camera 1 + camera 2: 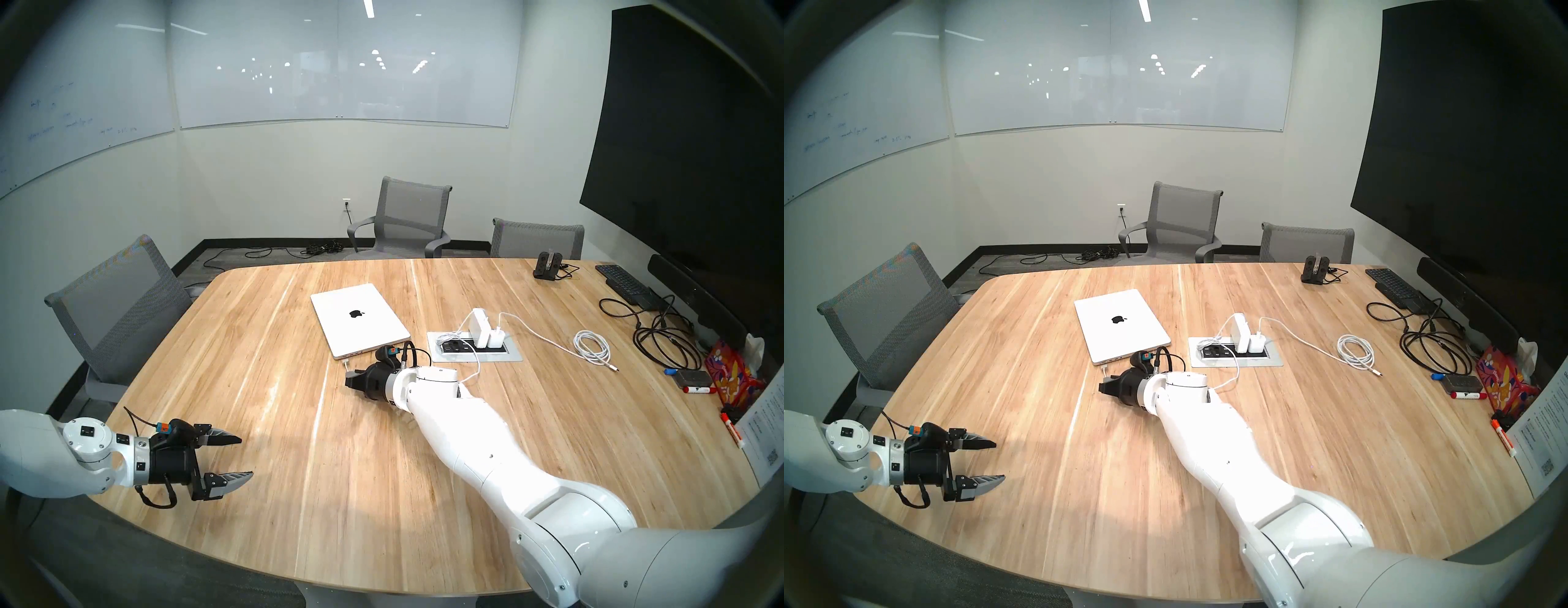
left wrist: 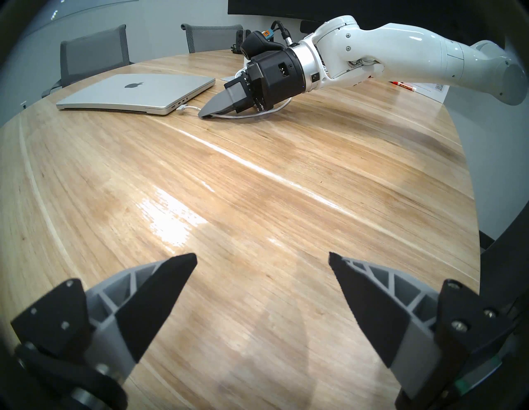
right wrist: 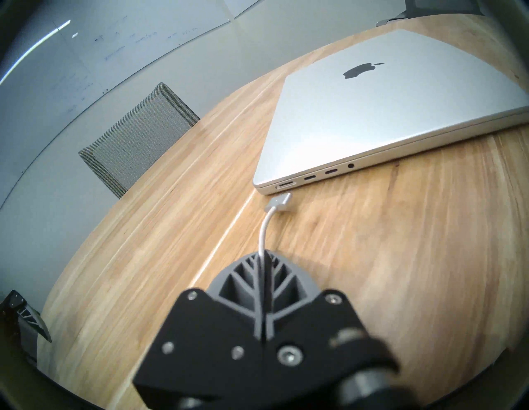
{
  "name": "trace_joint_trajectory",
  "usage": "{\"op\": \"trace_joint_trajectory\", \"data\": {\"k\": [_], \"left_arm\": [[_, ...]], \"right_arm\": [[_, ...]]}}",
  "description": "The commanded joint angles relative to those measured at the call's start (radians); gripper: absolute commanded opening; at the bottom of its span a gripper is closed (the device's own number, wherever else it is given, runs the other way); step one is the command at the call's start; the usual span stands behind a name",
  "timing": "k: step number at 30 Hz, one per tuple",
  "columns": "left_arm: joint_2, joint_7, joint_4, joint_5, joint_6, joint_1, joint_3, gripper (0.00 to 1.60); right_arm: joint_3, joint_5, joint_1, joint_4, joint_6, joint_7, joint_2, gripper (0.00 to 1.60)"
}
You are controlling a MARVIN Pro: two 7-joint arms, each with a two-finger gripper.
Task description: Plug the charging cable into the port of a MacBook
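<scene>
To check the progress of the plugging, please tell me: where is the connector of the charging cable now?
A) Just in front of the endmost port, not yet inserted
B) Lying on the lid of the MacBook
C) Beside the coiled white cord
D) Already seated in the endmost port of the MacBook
A: in the right wrist view the connector sits just short of the port on the MacBook, with the cord clamped in the right gripper.

hidden: charging cable point(image 3: 262, 237) runs into the closed right hand point(image 3: 262, 254), its further run not seen in the wrist view | cut off: MacBook point(image 3: 400, 108) far corner at the right edge | blurred: hand's mount at the bottom | too small: port point(image 1: 344, 356) from the head
</scene>
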Motion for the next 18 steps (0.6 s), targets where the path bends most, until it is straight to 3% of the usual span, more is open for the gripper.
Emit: {"op": "trace_joint_trajectory", "data": {"k": [1, 18], "left_arm": [[-0.001, 0.001, 0.0, 0.0, -0.001, -0.006, -0.006, 1.6], [-0.001, 0.001, 0.0, 0.0, -0.001, -0.006, -0.006, 1.6]], "right_arm": [[-0.007, 0.0, -0.012, 0.001, 0.01, 0.006, 0.002, 0.0], [0.01, 0.011, 0.037, 0.108, -0.053, 0.034, -0.019, 0.0]]}}
